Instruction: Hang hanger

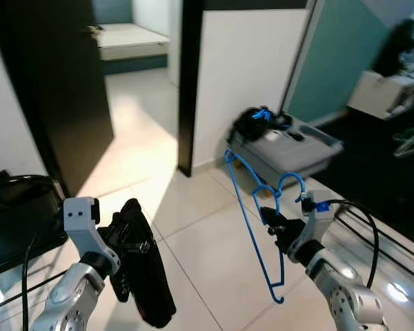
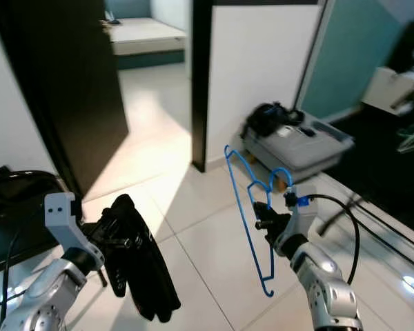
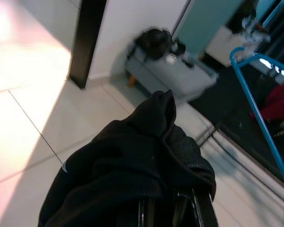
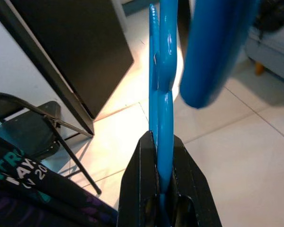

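The right gripper point(image 1: 270, 222) is clamped on the thin blue plastic hanger point(image 1: 257, 227), held upright in the air above the pale floor tiles point(image 1: 193, 241). The left gripper point(image 1: 127, 243) grasps a limp black fabric garment point(image 1: 148, 276).

Risk: the narrow pinch may let the hanger pivot or slip; the hanging cloth may snag its lower end.

Clearance: open floor ahead; grey footstool and white wall point(image 1: 245, 76) bound the right.

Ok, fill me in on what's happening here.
The robot stands on a tiled floor with both arms raised. Its right claw is shut on a blue hanger, held out in front. Its left claw grips a black garment that droops down. The garment isn't on the hanger yet.
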Motion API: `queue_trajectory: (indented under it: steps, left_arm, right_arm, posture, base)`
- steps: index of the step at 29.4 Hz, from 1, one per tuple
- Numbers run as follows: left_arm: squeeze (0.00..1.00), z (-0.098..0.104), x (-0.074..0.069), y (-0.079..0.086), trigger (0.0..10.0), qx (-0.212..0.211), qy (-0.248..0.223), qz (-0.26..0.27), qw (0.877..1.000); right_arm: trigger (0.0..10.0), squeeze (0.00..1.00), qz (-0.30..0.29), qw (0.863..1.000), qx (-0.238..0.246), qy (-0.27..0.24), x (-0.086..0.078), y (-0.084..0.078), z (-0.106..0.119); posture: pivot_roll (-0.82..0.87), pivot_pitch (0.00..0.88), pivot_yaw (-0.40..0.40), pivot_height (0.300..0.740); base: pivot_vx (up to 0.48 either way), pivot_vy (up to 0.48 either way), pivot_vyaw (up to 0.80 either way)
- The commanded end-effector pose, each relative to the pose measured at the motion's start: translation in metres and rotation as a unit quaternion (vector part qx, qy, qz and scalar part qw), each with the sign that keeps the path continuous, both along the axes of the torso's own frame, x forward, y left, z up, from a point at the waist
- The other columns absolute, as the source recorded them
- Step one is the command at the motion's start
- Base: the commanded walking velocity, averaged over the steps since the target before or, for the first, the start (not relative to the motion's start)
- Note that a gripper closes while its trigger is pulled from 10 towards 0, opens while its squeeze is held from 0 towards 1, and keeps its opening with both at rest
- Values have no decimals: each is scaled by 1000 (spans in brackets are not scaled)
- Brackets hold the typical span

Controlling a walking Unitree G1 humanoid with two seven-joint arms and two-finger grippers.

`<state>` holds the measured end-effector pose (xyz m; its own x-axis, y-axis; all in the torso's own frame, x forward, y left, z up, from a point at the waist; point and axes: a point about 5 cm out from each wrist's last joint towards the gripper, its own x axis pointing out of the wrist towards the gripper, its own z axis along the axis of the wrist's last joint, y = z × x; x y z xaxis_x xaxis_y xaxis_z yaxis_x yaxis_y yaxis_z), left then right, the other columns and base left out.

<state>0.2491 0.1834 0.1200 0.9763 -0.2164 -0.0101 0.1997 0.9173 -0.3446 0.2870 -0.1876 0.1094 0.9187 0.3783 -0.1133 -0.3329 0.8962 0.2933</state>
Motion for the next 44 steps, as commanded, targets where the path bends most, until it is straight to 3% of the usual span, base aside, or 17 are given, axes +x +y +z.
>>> queue_trajectory:
  steps: [1, 12, 19, 21, 24, 25, 26, 27, 28, 29, 30, 32, 33, 35, 39, 40, 44]
  left_arm:
    - [0, 5, 1, -1, 10000, 0, -10, -2, 1000]
    - [0, 8, 8, -5, 10000, 70, 2, -8, 998]
    - [0, 82, 41, 4, 10000, 191, -115, -42, 974]
    - [0, 120, 54, 12, 10000, 318, -159, -62, 933]
    - [0, 131, 59, 16, 10000, 390, -163, -70, 904]
    - [0, 136, 62, 21, 10000, 461, -151, -82, 871]
    - [0, 136, 62, 21, 10000, 461, -151, -82, 871]
    - [0, 133, 64, 28, 10000, 536, -110, -106, 830]
    - [0, 133, 64, 28, 10000, 536, -110, -106, 830]
    - [0, 113, 56, 37, 10000, 615, -33, -201, 762]
    - [0, 113, 56, 37, 10000, 615, -33, -201, 762]
    - [0, 75, 27, 51, 10000, 657, 116, -388, 636]
    - [0, 75, 27, 51, 10000, 657, 116, -388, 636]
    - [0, 59, 14, 52, 10000, 656, 166, -472, 566]
    - [0, 54, 12, 42, 10000, 622, 170, -509, 570]
    - [0, 50, 13, 39, 10000, 624, 167, -531, 548]
    - [0, 45, 16, 31, 10000, 612, 166, -555, 539]
  right_arm:
    - [10000, 0, -4, 1000, 4, -9, 1, -2, 7]
    - [10000, 0, 7, 1000, -2, -11, 4, 1, 10]
    - [10000, 0, 107, 993, -14, -40, -1, 11, 28]
    - [10000, 0, 186, 981, -27, -46, -8, 18, 39]
    - [10000, 0, 222, 973, -41, -47, -12, 21, 43]
    - [10000, 0, 253, 965, -53, -47, -16, 23, 46]
    - [10000, 0, 253, 965, -53, -47, -16, 23, 46]
    - [10000, 0, 277, 958, -63, -47, -20, 25, 50]
    - [10000, 0, 277, 958, -63, -47, -20, 25, 50]
    - [10000, 0, 296, 951, -70, -49, -23, 27, 53]
    - [10000, 0, 296, 951, -70, -49, -23, 27, 53]
    - [10000, 0, 321, 943, -75, -49, -26, 34, 55]
    - [10000, 0, 321, 943, -75, -49, -26, 34, 55]
    - [10000, 0, 332, 939, -76, -47, -28, 40, 54]
    - [10000, 0, 338, 937, -77, -44, -30, 43, 53]
    - [10000, 0, 342, 935, -80, -40, -32, 45, 52]
    - [10000, 0, 345, 934, -87, -31, -36, 47, 50]
  posture:
    - [0, 0, -35, 740]
    - [-19, 0, -38, 740]
    - [-19, 0, -28, 740]
    - [-18, 0, -18, 740]
    - [-22, 0, -11, 740]
    - [-22, 0, -11, 740]
    - [-22, 0, -11, 740]
    - [-24, 0, -7, 740]
    - [-24, 0, -7, 740]
    - [-15, 0, -1, 740]
    - [-15, 0, -1, 740]
    - [-6, 0, 1, 740]
    - [-6, 0, 1, 740]
    - [5, 0, 7, 740]
    - [5, 0, 16, 740]
    - [-1, 0, 22, 740]
    - [-11, 0, 33, 740]
  base:
    - [0, 0, -800]
    - [0, 0, -800]
    - [0, 0, -114]
    - [0, 0, 0]
    - [0, 0, 0]
    - [0, 0, 0]
    - [0, 0, 0]
    - [0, 0, 0]
    - [0, 0, 0]
    - [0, 0, 0]
    - [0, 0, 0]
    - [0, 0, 0]
    - [0, 0, 0]
    - [0, 0, 0]
    - [0, 0, 0]
    - [0, 0, 0]
    - [0, 0, 0]
